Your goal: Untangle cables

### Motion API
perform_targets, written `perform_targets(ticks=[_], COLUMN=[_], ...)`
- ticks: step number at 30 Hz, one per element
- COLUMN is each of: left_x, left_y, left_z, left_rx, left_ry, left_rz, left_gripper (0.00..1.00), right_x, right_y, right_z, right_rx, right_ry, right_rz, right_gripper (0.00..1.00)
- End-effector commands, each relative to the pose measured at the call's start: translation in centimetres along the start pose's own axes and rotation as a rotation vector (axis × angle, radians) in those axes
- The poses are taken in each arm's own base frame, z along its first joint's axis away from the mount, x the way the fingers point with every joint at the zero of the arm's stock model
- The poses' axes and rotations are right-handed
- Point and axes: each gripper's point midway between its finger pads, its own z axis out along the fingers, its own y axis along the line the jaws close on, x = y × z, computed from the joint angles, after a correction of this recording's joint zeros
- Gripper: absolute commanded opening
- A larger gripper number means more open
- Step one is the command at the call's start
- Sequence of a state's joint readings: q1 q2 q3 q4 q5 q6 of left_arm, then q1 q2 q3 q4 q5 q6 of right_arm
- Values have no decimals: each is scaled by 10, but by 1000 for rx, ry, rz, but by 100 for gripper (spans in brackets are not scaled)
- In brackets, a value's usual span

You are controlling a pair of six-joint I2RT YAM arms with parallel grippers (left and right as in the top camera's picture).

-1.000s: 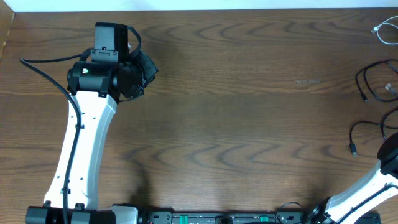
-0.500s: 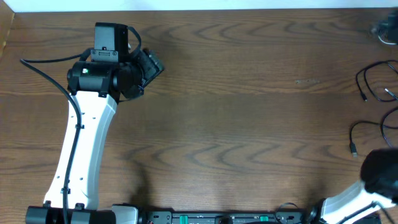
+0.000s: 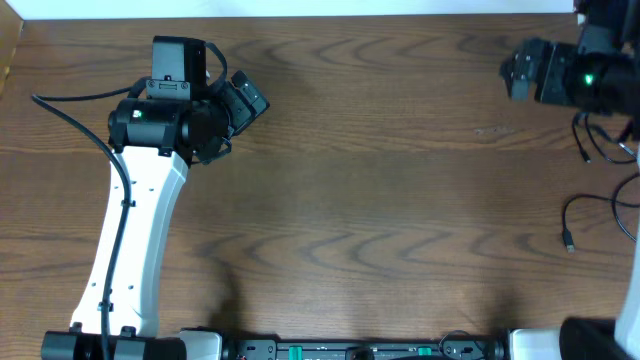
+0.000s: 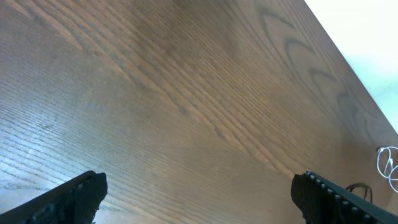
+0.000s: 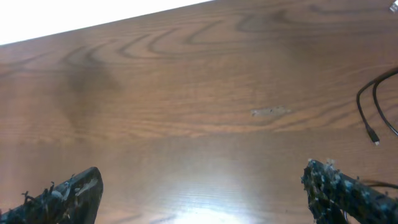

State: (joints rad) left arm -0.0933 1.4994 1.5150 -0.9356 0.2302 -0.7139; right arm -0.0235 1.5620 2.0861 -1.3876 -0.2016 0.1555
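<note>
Left gripper (image 4: 196, 198): black fingers spread wide with nothing between them, over bare wood.
Right gripper (image 5: 199, 194): fingers spread wide too, empty (the tips look rough and frayed).
Thin black cable (image 5: 375, 115): flat on the wood ahead and to the right of the right gripper, well apart from it, a small plug on its loose end.
Thin white cable (image 4: 387, 163): a small loop far ahead-right of the left gripper, near the table's far edge.
Dark brown wood-grain table (image 3: 380, 200): beneath both grippers.
</note>
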Motion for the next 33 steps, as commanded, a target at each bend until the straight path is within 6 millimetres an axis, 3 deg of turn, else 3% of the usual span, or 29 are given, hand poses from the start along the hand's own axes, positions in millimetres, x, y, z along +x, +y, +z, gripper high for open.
perform_targets(ticks=[1, 17, 25, 27, 33], left_x=[-1, -1, -1, -1, -1], left_y=[4, 4, 4, 4, 4], left_z=[0, 0, 0, 0, 0], left_rx=[-12, -12, -12, -12, -12], left_ry=[-8, -8, -8, -8, -8], left_rz=[-4, -4, -5, -4, -5], left_gripper=[100, 100, 99, 99, 99], right_x=[3, 16, 4, 9, 55], right_y=[7, -3, 3, 3, -14], right_z=[-26, -32, -28, -26, -26], right_rx=[0, 53, 52, 51, 64], right_ry=[-47, -12, -170, -229, -460], right_rz=[-33, -49, -100, -115, -132], right_gripper=[99, 99, 99, 99, 99])
